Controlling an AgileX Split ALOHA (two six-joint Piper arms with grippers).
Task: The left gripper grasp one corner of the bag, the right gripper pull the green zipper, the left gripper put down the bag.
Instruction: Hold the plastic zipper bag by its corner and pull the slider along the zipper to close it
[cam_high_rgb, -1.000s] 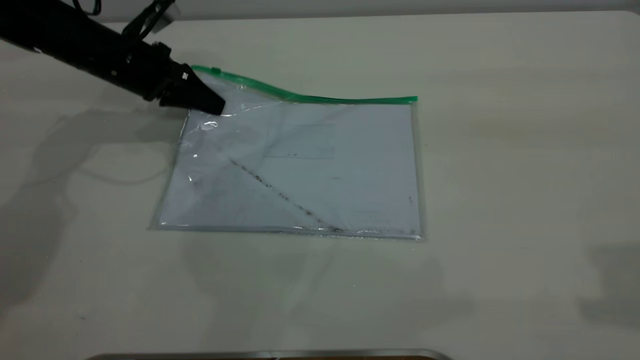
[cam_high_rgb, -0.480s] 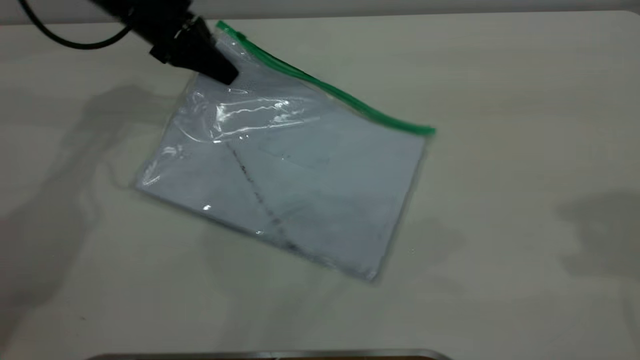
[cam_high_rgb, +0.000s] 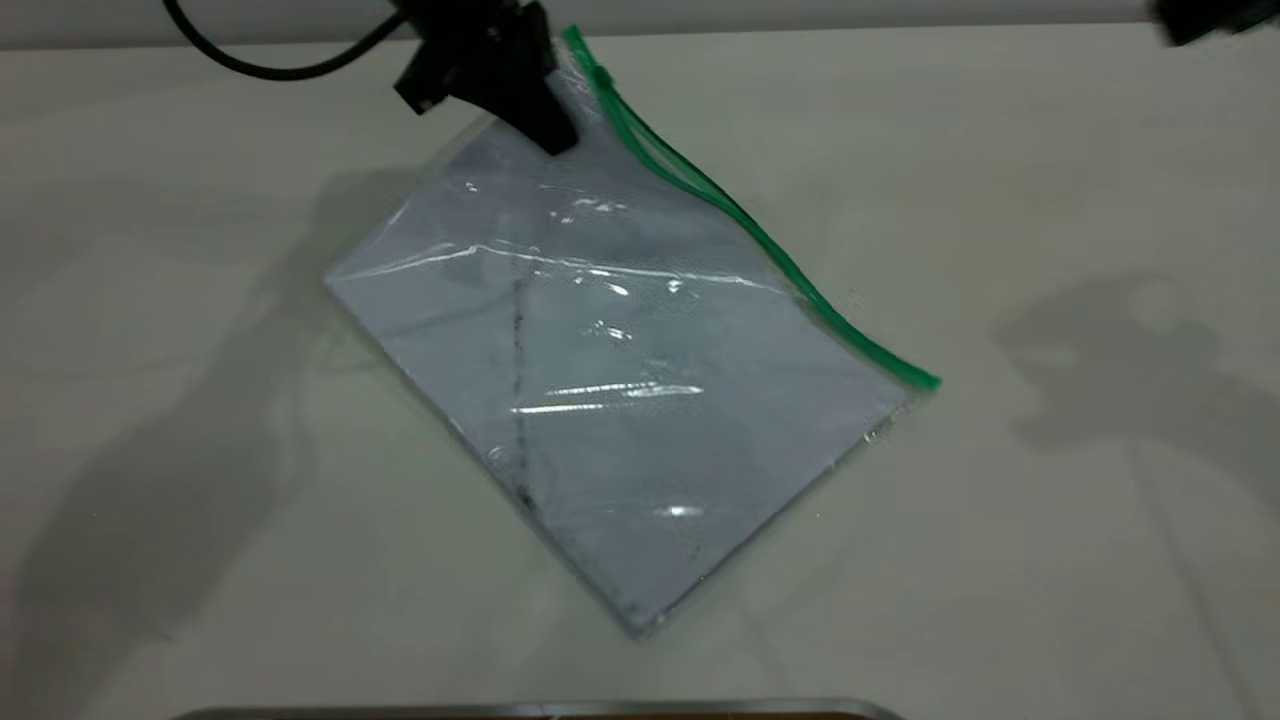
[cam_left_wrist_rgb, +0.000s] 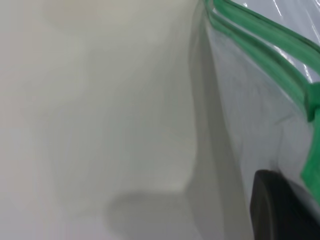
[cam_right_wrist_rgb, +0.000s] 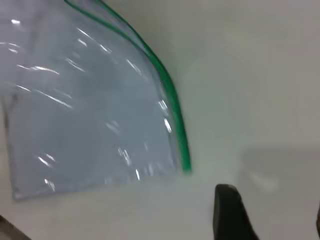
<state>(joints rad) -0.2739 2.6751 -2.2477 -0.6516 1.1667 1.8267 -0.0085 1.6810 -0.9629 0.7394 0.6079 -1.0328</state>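
My left gripper (cam_high_rgb: 545, 125) is shut on the top corner of the bag (cam_high_rgb: 600, 350) and holds it up near the far table edge. The clear pouch hangs tilted, its low corner towards the front of the table. The green zipper (cam_high_rgb: 760, 240) runs down the bag's right edge, with its slider tab (cam_high_rgb: 600, 75) close to the left gripper. The left wrist view shows one black finger (cam_left_wrist_rgb: 280, 212) on the bag (cam_left_wrist_rgb: 250, 115) beside the green zipper (cam_left_wrist_rgb: 260, 30). My right gripper (cam_high_rgb: 1210, 20) is open and empty at the far right, apart from the bag (cam_right_wrist_rgb: 90, 110). The right wrist view shows its own finger (cam_right_wrist_rgb: 230, 212) below the end of the zipper (cam_right_wrist_rgb: 172, 110).
A dark speckled crease (cam_high_rgb: 518, 380) runs down the pouch. A metal strip (cam_high_rgb: 540, 710) lies along the table's front edge. The pale table (cam_high_rgb: 1050, 560) is bare around the bag.
My left gripper has risen and moved right with the bag's corner, so the bag has swung from lying flat to hanging tilted. My right gripper has come into view at the far right.
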